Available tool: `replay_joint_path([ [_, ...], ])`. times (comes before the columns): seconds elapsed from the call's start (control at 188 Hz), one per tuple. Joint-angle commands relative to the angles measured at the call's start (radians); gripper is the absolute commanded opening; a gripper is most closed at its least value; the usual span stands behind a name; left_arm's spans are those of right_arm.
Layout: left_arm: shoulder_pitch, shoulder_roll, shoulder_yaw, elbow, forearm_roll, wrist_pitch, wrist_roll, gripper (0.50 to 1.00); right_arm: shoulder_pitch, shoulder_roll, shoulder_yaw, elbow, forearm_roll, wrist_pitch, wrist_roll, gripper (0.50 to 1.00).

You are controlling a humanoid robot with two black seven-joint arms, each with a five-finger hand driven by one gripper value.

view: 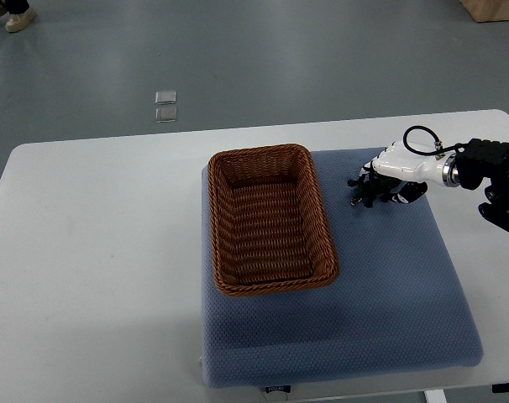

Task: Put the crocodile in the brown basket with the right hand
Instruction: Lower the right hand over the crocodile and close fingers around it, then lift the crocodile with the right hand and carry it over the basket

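Fingers point(368, 191) of my right hand point(389, 175) point down onto the blue mat point(389, 294) on the desk point(95, 235), just right of the brown basket point(263, 152). I cannot tell their grip, nor make out the crocodile.

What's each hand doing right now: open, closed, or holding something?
Left hand: not in view.
Right hand: above the blue padded mat, right of the empty brown wicker basket; open or closed cannot be told.

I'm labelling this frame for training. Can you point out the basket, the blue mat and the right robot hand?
basket point(322, 214): top view, on its right wall.
blue mat point(389, 285): top view, bare patch right of the basket.
right robot hand point(396, 168): top view, on its white back.
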Motion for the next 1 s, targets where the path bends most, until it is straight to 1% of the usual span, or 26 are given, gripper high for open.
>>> replay_joint_path([
  [0.0, -0.001, 0.000, 0.000, 0.000, 0.000, 0.000, 0.000, 1.000, 0.000, 0.003, -0.005, -0.003, 0.000, -0.001, 0.000, 0.693],
  [0.282, 0.000, 0.000, 0.000, 0.000, 0.000, 0.000, 0.000, 1.000, 0.000, 0.012, -0.012, -0.015, -0.002, 0.000, 0.000, 0.686],
  [0.304, -0.001, 0.000, 0.000, 0.000, 0.000, 0.000, 0.000, 1.000, 0.000, 0.012, -0.014, -0.017, -0.002, 0.000, 0.000, 0.672],
  [0.309, 0.000, 0.000, 0.000, 0.000, 0.000, 0.000, 0.000, 1.000, 0.000, 0.014, -0.015, -0.018, -0.002, 0.000, 0.000, 0.660],
  [0.336, 0.000, 0.000, 0.000, 0.000, 0.000, 0.000, 0.000, 1.000, 0.000, 0.014, -0.018, -0.021, -0.002, 0.000, 0.000, 0.637],
  [0.352, 0.000, 0.000, 0.000, 0.000, 0.000, 0.000, 0.000, 1.000, 0.000, 0.015, -0.018, -0.024, -0.002, 0.000, 0.000, 0.609],
  [0.357, 0.000, 0.000, 0.000, 0.000, 0.000, 0.000, 0.000, 1.000, 0.000, 0.015, -0.018, -0.024, -0.002, 0.000, 0.000, 0.609],
  [0.362, -0.001, 0.000, 0.000, 0.000, 0.000, 0.000, 0.000, 1.000, 0.000, 0.017, -0.018, -0.026, -0.002, 0.000, 0.000, 0.595],
  [0.368, -0.001, 0.000, 0.000, 0.000, 0.000, 0.000, 0.000, 1.000, 0.000, 0.017, -0.018, -0.026, -0.002, 0.000, 0.000, 0.594],
  [0.373, 0.000, 0.000, 0.000, 0.000, 0.000, 0.000, 0.000, 1.000, 0.000, 0.015, -0.018, -0.026, -0.002, 0.000, 0.000, 0.578],
  [0.378, 0.000, 0.000, 0.000, 0.000, 0.000, 0.000, 0.000, 1.000, 0.000, 0.015, -0.018, -0.026, -0.002, 0.000, 0.000, 0.578],
  [0.384, 0.000, 0.000, 0.000, 0.000, 0.000, 0.000, 0.000, 1.000, 0.000, 0.017, -0.018, -0.027, -0.002, 0.000, 0.000, 0.564],
  [0.394, 0.000, 0.000, 0.000, 0.000, 0.000, 0.000, 0.000, 1.000, 0.000, 0.017, -0.018, -0.027, -0.002, 0.000, 0.000, 0.564],
  [0.405, 0.000, 0.000, 0.000, 0.000, 0.000, 0.000, 0.000, 1.000, 0.000, 0.017, -0.018, -0.031, -0.002, 0.000, 0.000, 0.539],
  [0.41, 0.000, 0.000, 0.000, 0.000, 0.000, 0.000, 0.000, 1.000, 0.000, 0.017, -0.018, -0.031, -0.002, 0.000, 0.000, 0.539],
  [0.416, 0.000, 0.000, 0.000, 0.000, 0.000, 0.000, 0.000, 1.000, 0.000, 0.017, -0.018, -0.032, -0.002, 0.000, 0.000, 0.525],
  [0.421, 0.000, 0.000, 0.000, 0.000, 0.000, 0.000, 0.000, 1.000, 0.000, 0.017, -0.018, -0.032, -0.002, 0.000, 0.000, 0.525],
  [0.426, 0.000, 0.000, 0.000, 0.000, 0.000, 0.000, 0.000, 1.000, 0.000, 0.018, -0.018, -0.034, -0.002, -0.001, 0.000, 0.513],
  [0.437, 0.000, 0.000, 0.000, 0.000, 0.000, 0.000, 0.000, 1.000, 0.000, 0.018, -0.018, -0.034, -0.002, -0.001, 0.000, 0.513],
  [0.442, 0.000, 0.000, 0.000, 0.000, 0.000, 0.000, 0.000, 1.000, 0.000, 0.018, -0.018, -0.034, -0.002, -0.001, 0.000, 0.501],
  [0.522, 0.000, 0.000, 0.000, 0.000, 0.000, 0.000, 0.000, 1.000, 0.000, 0.018, -0.018, -0.037, -0.002, -0.003, -0.002, 0.500],
  [0.799, -0.001, 0.000, 0.000, 0.000, 0.000, 0.000, 0.000, 1.000, 0.002, 0.014, -0.014, -0.041, 0.005, -0.043, 0.000, 0.500],
  [0.996, 0.000, 0.000, 0.000, 0.000, 0.000, 0.000, 0.000, 1.000, 0.012, 0.006, -0.011, -0.041, 0.011, -0.046, 0.001, 0.500],
])
